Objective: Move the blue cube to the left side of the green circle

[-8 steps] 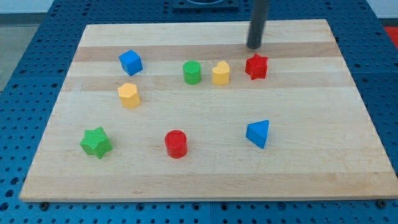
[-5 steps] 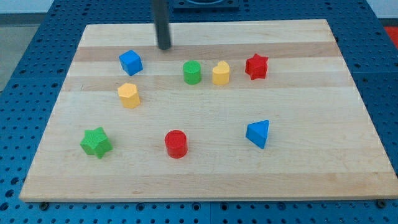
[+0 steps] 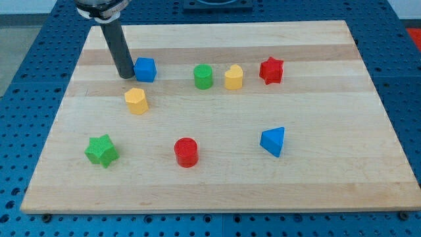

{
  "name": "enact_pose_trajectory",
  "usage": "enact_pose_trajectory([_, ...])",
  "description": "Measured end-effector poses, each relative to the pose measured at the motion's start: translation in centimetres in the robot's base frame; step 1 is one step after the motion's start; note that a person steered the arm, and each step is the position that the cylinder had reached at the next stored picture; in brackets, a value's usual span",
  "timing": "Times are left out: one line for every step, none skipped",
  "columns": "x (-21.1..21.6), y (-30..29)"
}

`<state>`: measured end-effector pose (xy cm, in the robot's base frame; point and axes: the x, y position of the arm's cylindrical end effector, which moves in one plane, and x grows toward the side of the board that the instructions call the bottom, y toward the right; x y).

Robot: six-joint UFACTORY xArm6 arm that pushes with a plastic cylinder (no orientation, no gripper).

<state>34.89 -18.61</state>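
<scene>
The blue cube (image 3: 145,69) sits on the wooden board's upper left part. My tip (image 3: 125,75) rests on the board right against the cube's left side. The green circle (image 3: 203,76), a short green cylinder, stands to the cube's right, with a gap of bare board between them.
A yellow heart block (image 3: 233,77) and a red star (image 3: 271,70) stand right of the green circle. A yellow hexagon (image 3: 136,101) lies just below the cube. A green star (image 3: 101,151), a red cylinder (image 3: 186,152) and a blue triangular block (image 3: 273,141) lie lower on the board (image 3: 329,178).
My tip swept from the board's upper right to the upper left and stopped beside the blue cube. The cube has shifted slightly to the right and turned square.
</scene>
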Motion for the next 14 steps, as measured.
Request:
enact_pose_trajectory([-1.4,-0.9])
enact_pose_trajectory([-3.1,-1.6])
enact_pose_trajectory([-1.7,-0.1])
enact_pose_trajectory([1.6,2.4])
enact_pose_trajectory([3.5,3.7])
enact_pose_trajectory([3.1,2.4])
enact_pose_trajectory([-0.4,-1.8])
enact_pose_trajectory([-2.4,-1.8])
enact_pose_trajectory([-1.1,-0.5])
enact_pose_trajectory([1.5,1.5])
enact_pose_trajectory([2.5,3.4])
enact_pose_trajectory([2.6,4.8])
enact_pose_trajectory([1.6,1.4])
enact_pose_trajectory([-1.2,0.4])
